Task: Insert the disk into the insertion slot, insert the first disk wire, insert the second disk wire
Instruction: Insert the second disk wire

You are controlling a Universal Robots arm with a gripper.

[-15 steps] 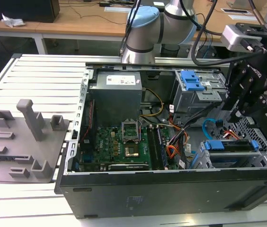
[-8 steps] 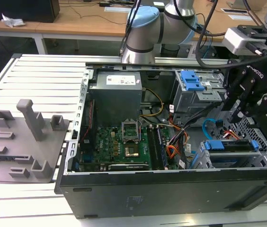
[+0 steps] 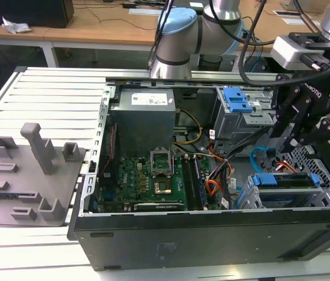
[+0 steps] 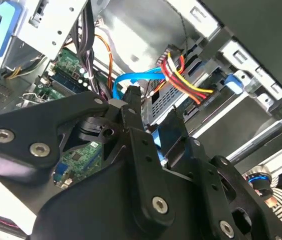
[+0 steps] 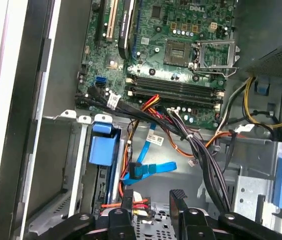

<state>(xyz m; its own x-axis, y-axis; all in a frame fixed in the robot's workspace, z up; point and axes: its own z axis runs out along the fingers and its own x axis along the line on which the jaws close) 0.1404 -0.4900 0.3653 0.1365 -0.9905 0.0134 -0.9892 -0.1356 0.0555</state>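
Hovering in the exterior view, the gripper [image 3: 298, 132] hung over the open computer case [image 3: 212, 234], above the disk [image 3: 285, 182] seated in the insertion slot [image 3: 305, 196]. The case rested on a slatted white table [image 3: 42, 99], wooden desks behind. In the second wrist view, the fingers [image 4: 131, 107] stood apart, holding nothing, near the flat blue wire [image 4: 131, 79]. In the first wrist view, that wire looked limp and light, probably best taken at its stiff connector [image 5: 132, 172].

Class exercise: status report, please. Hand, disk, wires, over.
Hand above the drive cage, fingers apart, empty. Disk seated in cage. Blue flat cable loose just below fingers.
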